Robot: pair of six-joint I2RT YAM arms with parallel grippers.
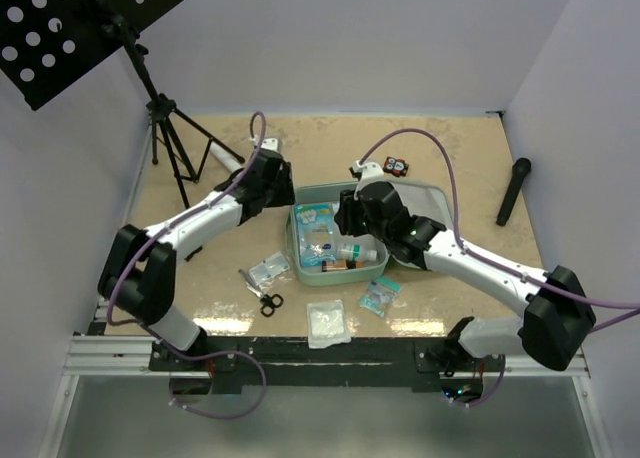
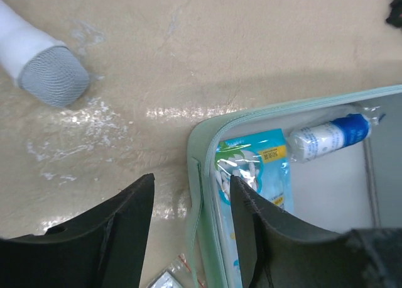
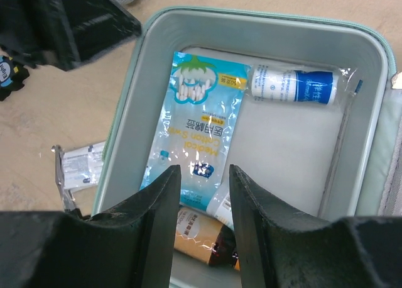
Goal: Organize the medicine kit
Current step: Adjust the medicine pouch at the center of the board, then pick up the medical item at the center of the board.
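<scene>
Plain white partition walls (image 1: 350, 38) are boxing in a tan tabletop (image 1: 320, 148) in a robotics lab, where a black perforated panel (image 1: 60, 28) is standing on a black tripod (image 1: 165, 128) and purple cables (image 1: 420, 133) are looping over two white-and-black robot arms (image 1: 205, 216) sitting bolted to a silver aluminium rail (image 1: 110, 356).

— What's lying on the table (image 1: 450, 148)?
— I see the open medicine kit (image 3: 129, 124) under my right gripper (image 3: 202, 181), its rim below my left gripper (image 2: 191, 193).
— Anything loose?
— Scissors (image 1: 270, 303) and a clear packet (image 1: 268, 270) nearer me than the left gripper; a teal packet (image 1: 380, 296) nearer me than the right.
</scene>
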